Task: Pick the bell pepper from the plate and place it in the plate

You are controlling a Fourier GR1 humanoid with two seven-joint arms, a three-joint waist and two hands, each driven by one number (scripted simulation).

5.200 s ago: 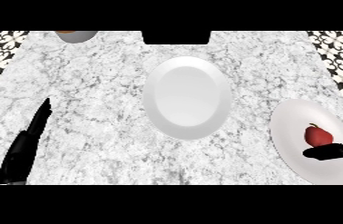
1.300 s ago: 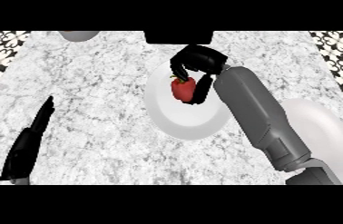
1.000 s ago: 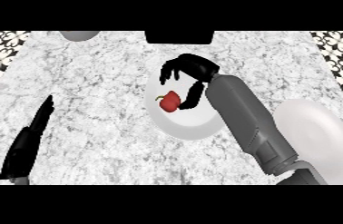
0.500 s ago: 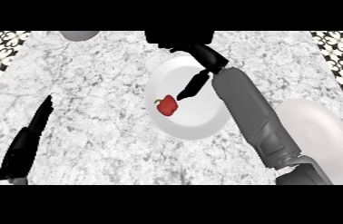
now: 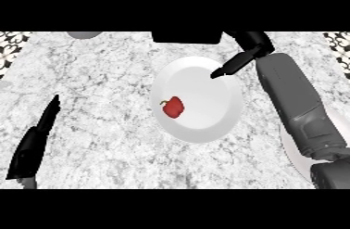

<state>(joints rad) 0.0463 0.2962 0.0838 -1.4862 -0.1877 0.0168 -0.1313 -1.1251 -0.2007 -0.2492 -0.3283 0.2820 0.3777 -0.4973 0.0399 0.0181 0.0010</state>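
A red bell pepper [image 5: 173,107] lies on the left part of the white centre plate [image 5: 212,89], on its own. My right hand [image 5: 245,54] hovers above the plate's far right rim, fingers straight and pointing down-left, open and holding nothing; it is well clear of the pepper. A second white plate [image 5: 290,147] at the right edge is mostly hidden by my right forearm. At the left edge my left hand [image 5: 34,142] rests open, fingers extended up.
A grey round object [image 5: 83,34] peeks in at the far left top of the marble counter. A dark block [image 5: 186,36] sits at the far edge behind the centre plate. Patterned surfaces show at both far corners.
My right hand carried the pepper to the centre plate, let it go and has drawn back up and to the right. The pepper now lies still on the plate. My left hand has not moved.
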